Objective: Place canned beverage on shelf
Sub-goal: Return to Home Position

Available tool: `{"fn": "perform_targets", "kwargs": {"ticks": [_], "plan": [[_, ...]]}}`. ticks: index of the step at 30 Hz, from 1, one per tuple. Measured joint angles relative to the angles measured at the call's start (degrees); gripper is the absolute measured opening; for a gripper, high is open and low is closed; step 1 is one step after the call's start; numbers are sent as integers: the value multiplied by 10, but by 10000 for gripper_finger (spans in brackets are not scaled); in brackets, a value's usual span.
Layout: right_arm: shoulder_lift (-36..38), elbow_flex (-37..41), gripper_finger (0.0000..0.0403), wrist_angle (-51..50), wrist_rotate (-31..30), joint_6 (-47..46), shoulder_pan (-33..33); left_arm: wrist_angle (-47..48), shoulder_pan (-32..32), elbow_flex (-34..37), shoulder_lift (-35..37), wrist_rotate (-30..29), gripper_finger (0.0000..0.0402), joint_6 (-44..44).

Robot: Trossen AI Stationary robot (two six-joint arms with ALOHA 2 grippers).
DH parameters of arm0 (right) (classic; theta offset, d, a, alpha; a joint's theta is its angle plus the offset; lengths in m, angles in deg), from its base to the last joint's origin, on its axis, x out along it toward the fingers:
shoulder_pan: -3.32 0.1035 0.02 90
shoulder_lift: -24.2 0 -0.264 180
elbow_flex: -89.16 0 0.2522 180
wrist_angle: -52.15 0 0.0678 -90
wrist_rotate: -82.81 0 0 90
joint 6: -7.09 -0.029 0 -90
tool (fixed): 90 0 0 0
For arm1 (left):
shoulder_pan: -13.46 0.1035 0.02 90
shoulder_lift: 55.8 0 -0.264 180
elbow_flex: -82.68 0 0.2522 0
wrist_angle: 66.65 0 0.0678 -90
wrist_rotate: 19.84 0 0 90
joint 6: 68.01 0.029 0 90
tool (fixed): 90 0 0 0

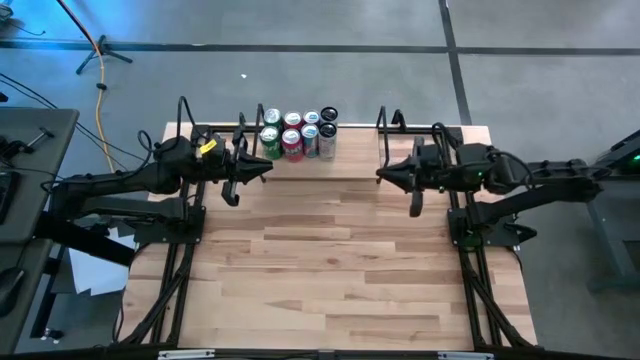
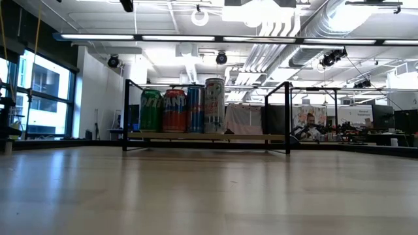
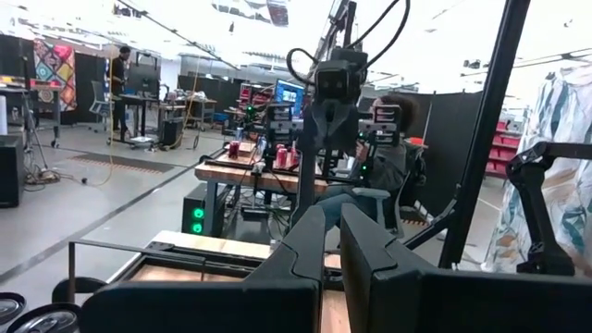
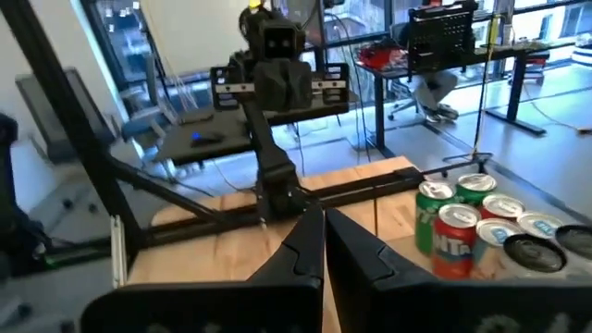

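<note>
The cans (image 1: 298, 133) stand grouped on the left part of the shelf (image 1: 360, 146), at the far edge of the surface (image 1: 330, 260). Left gripper (image 1: 264, 168) and right gripper (image 1: 383, 175) hang just near of the shelf, fingers closed together, holding nothing. Retract each arm nearward and outward without brushing the cans.

The right gripper (image 4: 322, 215) has its two dark fingers pressed close, only a sliver between them, out over the wooden table (image 4: 213, 250). Straight across from it the left gripper (image 4: 276, 199) faces back, its fingers drawn together too. By the table's edge stands a tight bunch of cans (image 4: 490, 227). A green can (image 4: 433, 217) and a red can (image 4: 456, 245) are farther off, with white and dark tops nearer. Beyond the table a person (image 4: 433, 81) sits at a desk.
</note>
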Motion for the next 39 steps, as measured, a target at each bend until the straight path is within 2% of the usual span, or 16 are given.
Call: {"fn": "perform_targets", "kwargs": {"ticks": [4,17,20,28,35,39], "plan": [[7,24,0,20,0,-14,-8,0,0,0,0,0,0,0],[10,10,0,42,-7,1,-31,-14,-6,13,17,0,0,-13],[10,10,0,41,-7,1,-31,-63,-21,59,26,-14,0,-35],[10,10,0,14,-7,-2,-31,-266,-64,228,50,-74,0,-87],[10,10,0,9,-7,-15,-31,-377,-73,341,74,-114,0,-135],[10,10,0,9,-7,-15,-31,-399,-73,379,101,-138,0,-142]]}}
